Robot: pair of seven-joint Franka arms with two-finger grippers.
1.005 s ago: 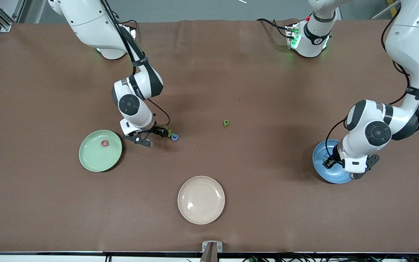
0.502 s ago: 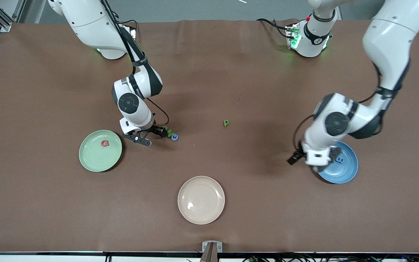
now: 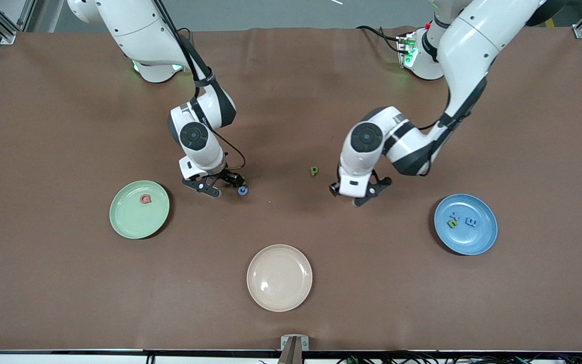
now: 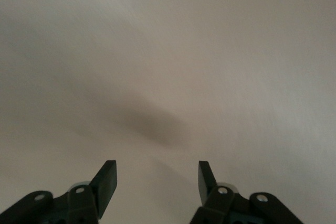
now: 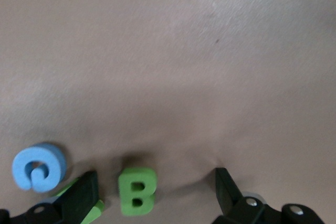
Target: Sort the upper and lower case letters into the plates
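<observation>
Item: lettered foam pieces for sorting, on a brown bench [image 3: 291, 101]. Right pincer [image 5: 156, 187], low over the bench near the pale green plate [image 3: 119, 212], stands wide with nothing held, straddling a green B [image 5: 136, 190]; a blue c [image 5: 38, 167] lies just beside one finger, and a further green piece [image 5: 86, 211] shows partly under that same finger. Risk: with three pieces so tightly clustered, closing may catch or nudge the blue c or the hidden green piece, drag two at once, or flick the thin B flat out of the pinch. Left pincer [image 4: 156, 179], over bare bench near a lone green p [image 3: 313, 171], stands part-open and empty; the p is not in its wrist view, so a descent from here would likely miss or push it. Pale green plate: one pinkish-red letter [image 3: 145, 198]. Blue plate [image 3: 483, 240], toward the left arm's end: a green letter [image 3: 452, 220] and two blue letters. Cream plate [image 3: 279, 298], nearest the front camera, holds nothing. Pieces are small, flat and matt.
</observation>
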